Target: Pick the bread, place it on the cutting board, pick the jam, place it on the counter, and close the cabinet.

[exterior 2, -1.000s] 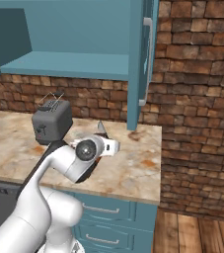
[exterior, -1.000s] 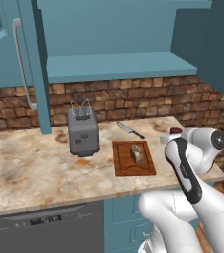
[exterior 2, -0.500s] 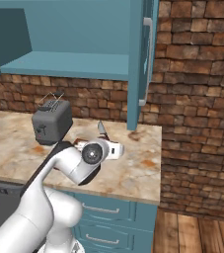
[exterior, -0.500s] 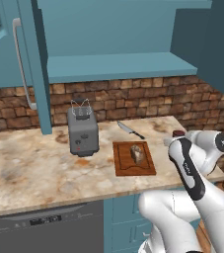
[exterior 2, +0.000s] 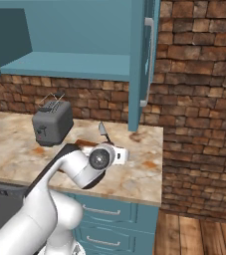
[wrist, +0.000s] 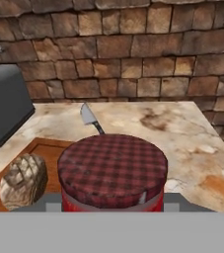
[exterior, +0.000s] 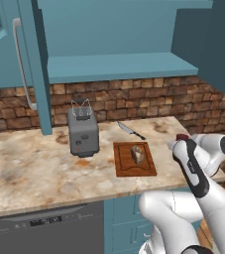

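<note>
On the right end of the counter [exterior: 34, 173], the gripper [exterior: 179, 144] is hanging just past the cutting board [exterior: 135, 159] with the jam [wrist: 112, 174] clamped between its fingers. Hand view makes it pretty clear: the checked dark red lid sits right up close at the bottom of the shot, red jar body just under it, so the jaws are closed onto the jar. From the left base view you only catch a sliver of that dark lid poking out by the wrist. Can't tell if the jar's bottom is touching the stone or just above it

Bread [exterior: 138, 155] is already lying on the cutting board, toward its right half. In the hand view the bread [wrist: 22, 181] shows just left of the jar. A knife [exterior: 131, 130] lies on the counter behind the board, blade pointing at the brick wall, and the grey toaster [exterior: 83, 132] stands left of the board

Up top the cabinet [exterior: 25, 64] has its doors swung open, teal shelf showing, long grey handle on the left door
</note>
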